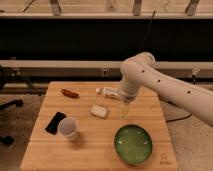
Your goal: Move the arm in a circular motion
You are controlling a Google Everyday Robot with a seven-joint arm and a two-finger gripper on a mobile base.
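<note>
Reaching in from your right, the arm (165,85) bends at a bulbous elbow above the rear middle of the desk (100,145) and drops its slim pale wrist straight down. The claw (124,111) hangs at the end of that wrist, over bare wood just right of the pale block (99,111) and behind the green bowl (133,144). It carries nothing that you can see; whether it is released or clenched cannot be told from this view.

Note the layout: the white cup (68,128) stands beside the black phone (55,122) at front left, the red-brown item (69,93) lies at rear left, and the white packet (108,92) sits just behind the wrist, partly hidden by the arm.

Judgement: the task asks only for a circling sweep, so nothing here needs grasping. The vertical wrist and the tip held above the objects look chosen to let the arm trace its loop without knocking anything. The tip is well above the wood.

Watch the packet and the block, the nearest things to the tip. A low sweep could clip either, or the bowl's rim.
</note>
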